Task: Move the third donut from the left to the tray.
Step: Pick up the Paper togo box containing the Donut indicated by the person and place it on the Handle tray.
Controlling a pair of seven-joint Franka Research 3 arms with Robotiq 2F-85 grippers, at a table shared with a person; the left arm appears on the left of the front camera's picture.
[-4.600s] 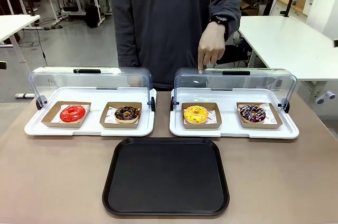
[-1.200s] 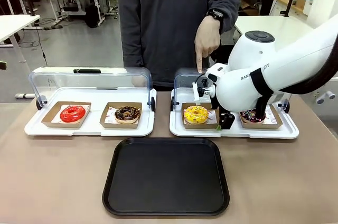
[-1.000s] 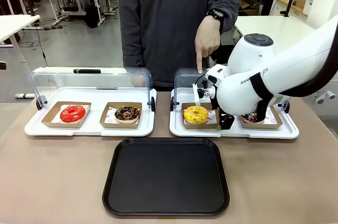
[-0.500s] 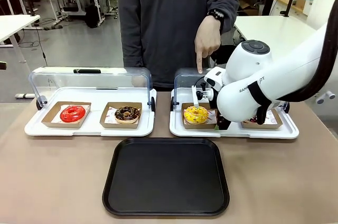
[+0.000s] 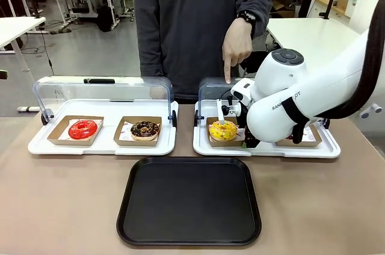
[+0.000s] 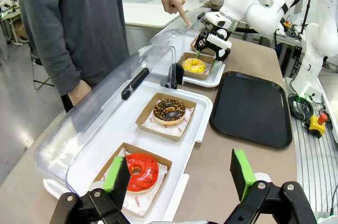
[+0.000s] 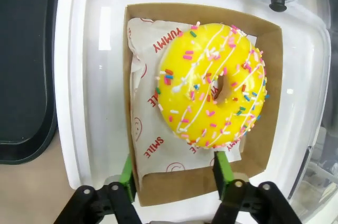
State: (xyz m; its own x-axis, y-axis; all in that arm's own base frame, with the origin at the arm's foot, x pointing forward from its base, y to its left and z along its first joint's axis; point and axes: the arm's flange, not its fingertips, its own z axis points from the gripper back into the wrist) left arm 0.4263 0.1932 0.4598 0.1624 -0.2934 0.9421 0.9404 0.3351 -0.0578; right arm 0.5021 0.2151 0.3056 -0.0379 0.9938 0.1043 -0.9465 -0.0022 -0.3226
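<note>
The yellow-glazed donut [image 5: 223, 130] [image 7: 211, 84] with coloured sprinkles lies in its brown cardboard holder [image 7: 200, 184] on the right white tray. My right gripper [image 7: 174, 177] hangs open just above the holder's near edge. One green pad [image 7: 127, 174] sits at the holder's corner and the other [image 7: 222, 171] over its paper liner. Neither pad touches the donut. The black tray [image 5: 189, 201] [image 6: 253, 108] lies bare at the table's front middle. My left gripper [image 6: 179, 175] is open and holds nothing, hovering near the red donut [image 6: 138, 170].
A person's hand [image 5: 236, 50] points down at the yellow donut from behind the clear lid. The left white tray [image 5: 102, 147] holds a red donut [image 5: 82, 129] and a chocolate donut [image 5: 145, 129]. My right arm [image 5: 286, 107] covers the fourth donut's holder [image 5: 308, 142].
My right arm came in from the right and slid left and down over the right white tray, closing on the yellow donut's holder. The person's pointing hand stays in place.
</note>
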